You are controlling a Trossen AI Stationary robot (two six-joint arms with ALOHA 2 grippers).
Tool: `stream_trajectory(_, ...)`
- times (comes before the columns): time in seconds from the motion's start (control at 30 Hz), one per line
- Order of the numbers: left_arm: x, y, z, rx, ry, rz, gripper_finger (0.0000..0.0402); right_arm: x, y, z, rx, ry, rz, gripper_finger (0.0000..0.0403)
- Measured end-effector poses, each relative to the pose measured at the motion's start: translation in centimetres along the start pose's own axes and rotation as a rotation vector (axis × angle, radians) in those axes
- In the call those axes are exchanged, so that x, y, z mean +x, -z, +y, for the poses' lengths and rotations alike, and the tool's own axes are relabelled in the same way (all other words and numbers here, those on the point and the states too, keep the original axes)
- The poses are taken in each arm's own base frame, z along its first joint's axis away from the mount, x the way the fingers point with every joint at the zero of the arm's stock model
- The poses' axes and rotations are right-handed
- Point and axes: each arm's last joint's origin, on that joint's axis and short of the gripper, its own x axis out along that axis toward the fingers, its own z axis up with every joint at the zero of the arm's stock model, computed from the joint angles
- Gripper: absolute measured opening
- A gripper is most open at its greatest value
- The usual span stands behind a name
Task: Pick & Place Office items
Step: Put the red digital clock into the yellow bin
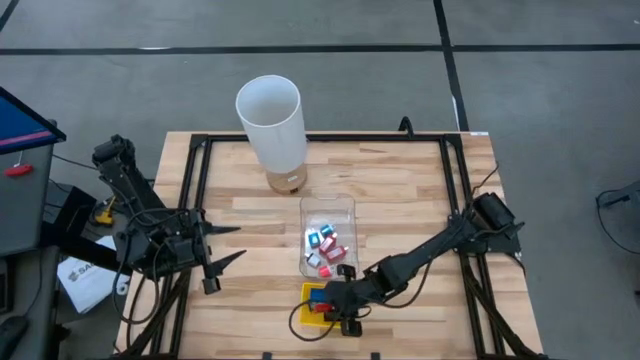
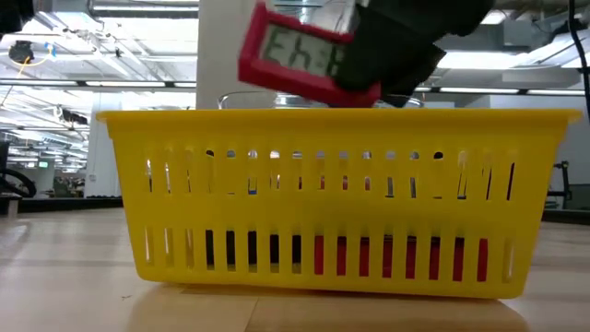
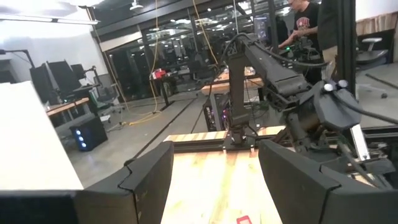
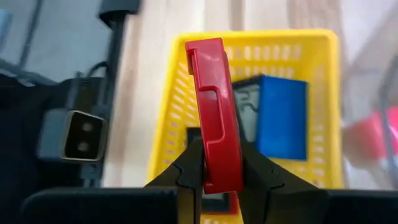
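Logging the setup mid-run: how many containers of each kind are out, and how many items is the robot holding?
Yellow basket: 1
Clear bin: 1
White cylinder: 1
Red item held in right end effector: 1
Total: 4

The high camera looks straight down on the whole table (image 1: pixel 400 190) from far above, with the yellow basket (image 1: pixel 312 303) near its front edge, while the low camera sits at table height right against that basket (image 2: pixel 332 203), facing level across it into the room. The right wrist camera looks steeply down from close above the same basket (image 4: pixel 311 56), past its own tool (image 4: pixel 214 177), so all three views share the basket. The left wrist camera faces level across the table (image 3: pixel 211 180) toward the room, well away from the basket.
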Motion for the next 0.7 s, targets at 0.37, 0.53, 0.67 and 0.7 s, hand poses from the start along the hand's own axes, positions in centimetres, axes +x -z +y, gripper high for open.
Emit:
stream_trajectory(0.37,0.0,-0.1,0.1,0.027,-0.005,-0.002,0.0232,-0.4,1.6,1.1,0.078,0.135,0.010,0.0058)
stream_trajectory(0.53,0.0,-0.1,0.1,0.044,-0.006,-0.003,0.0232,-0.4,1.5,1.0,0.088,0.147,-0.002,0.0062)
stream_trajectory(0.67,0.0,-0.2,0.1,0.050,-0.006,-0.003,0.0232,-0.4,1.4,1.0,0.088,0.143,-0.012,0.0077)
stream_trajectory(0.7,0.0,-0.2,0.2,0.050,-0.006,-0.003,0.0232,-0.4,1.4,1.0,0.087,0.143,-0.013,0.0081)
